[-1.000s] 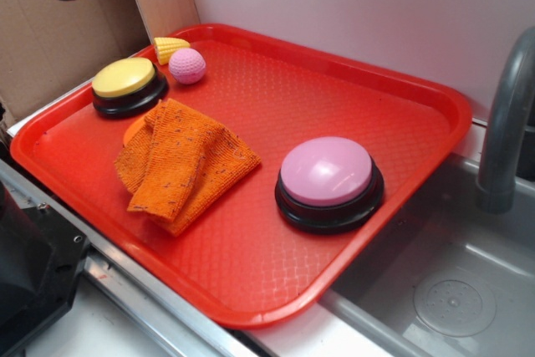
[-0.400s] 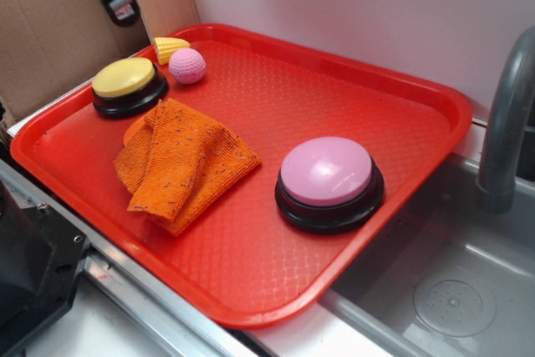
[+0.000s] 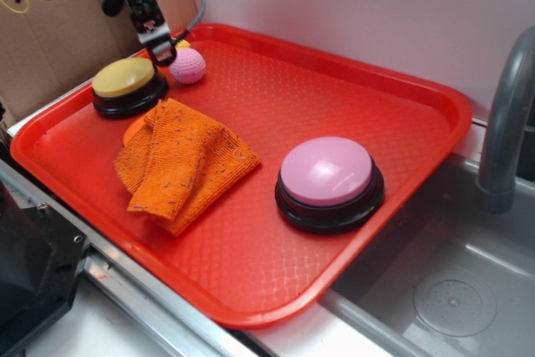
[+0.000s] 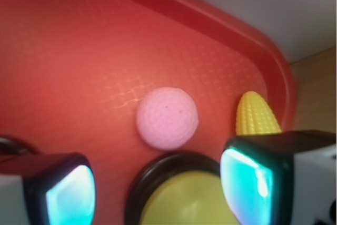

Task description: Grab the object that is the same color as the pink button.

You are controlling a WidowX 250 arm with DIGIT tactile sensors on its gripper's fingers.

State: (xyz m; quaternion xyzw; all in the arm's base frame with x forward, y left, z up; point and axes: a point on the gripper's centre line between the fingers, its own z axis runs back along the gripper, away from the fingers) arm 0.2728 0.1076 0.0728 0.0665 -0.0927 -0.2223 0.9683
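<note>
The gripper (image 4: pixel 158 183) hangs with its fingers (image 4: pixel 258 180) spread apart and holding nothing. The pink ball (image 4: pixel 167 117) lies on the red tray (image 4: pixel 79 51) just ahead of the gap between them. The yellow button (image 4: pixel 184 196) sits between and below the fingers, and the corn toy (image 4: pixel 255 113) is beyond the right one.

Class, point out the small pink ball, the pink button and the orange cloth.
small pink ball (image 4: pixel 167 117), wrist view, centre of its dimpled surface.
pink button (image 3: pixel 326 170), exterior view, top of dome.
orange cloth (image 3: pixel 180 163), exterior view, middle fold.

Red tray (image 3: pixel 401 89) holds yellow button (image 3: pixel 124 78), yellow corn toy (image 4: pixel 255 114), crumpled orange cloth (image 3: pixel 180 160); grey faucet (image 3: pixel 506 123) beside.
</note>
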